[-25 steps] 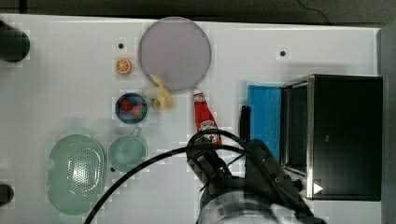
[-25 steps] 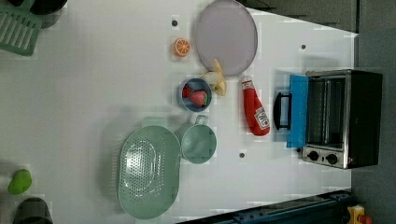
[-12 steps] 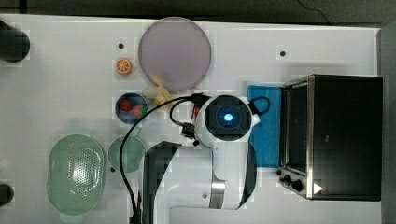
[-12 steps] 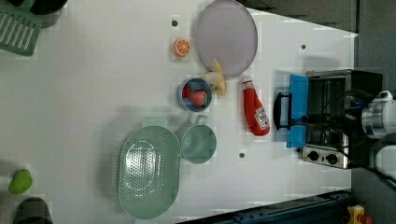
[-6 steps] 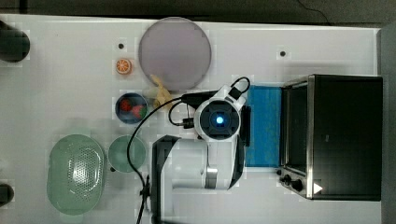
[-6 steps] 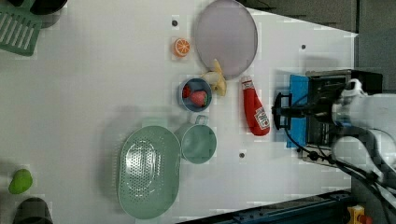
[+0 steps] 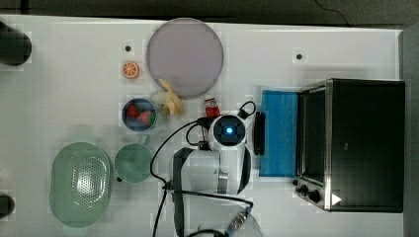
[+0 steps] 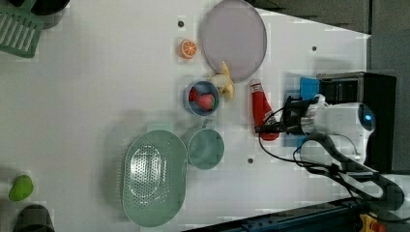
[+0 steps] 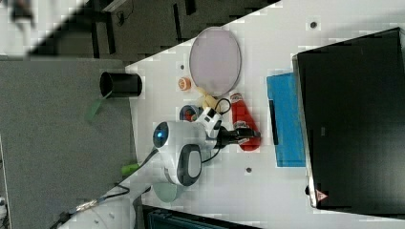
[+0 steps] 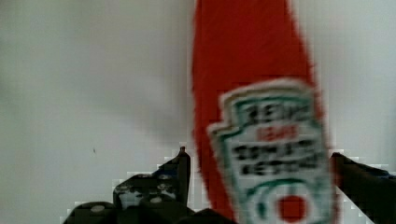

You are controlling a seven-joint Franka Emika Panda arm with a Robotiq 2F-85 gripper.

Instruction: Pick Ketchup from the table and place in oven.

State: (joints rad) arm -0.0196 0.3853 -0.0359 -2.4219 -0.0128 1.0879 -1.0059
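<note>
White surface [image 7: 59, 98], crowded: purple plate [image 7: 185, 57] near the far edge, orange slice [image 7: 130, 69], bowl of strawberries [image 7: 139, 114], banana [image 7: 170, 101], green cup [image 7: 133, 162], green colander [image 7: 80, 183].

Oven [image 7: 363, 143] stands at the top view's right edge, blue door open toward the ketchup.

Ketchup [image 8: 261, 107] lies flat between banana and oven door, cap toward the plate.

Change: the arm has come down over the bottle within the last second or so, and the pincer [image 10: 261, 182] now hangs low, spread wide, one finger either side of the label. Nothing held. Judged ready to close.

Hidden: most of the bottle under the arm from above.
</note>
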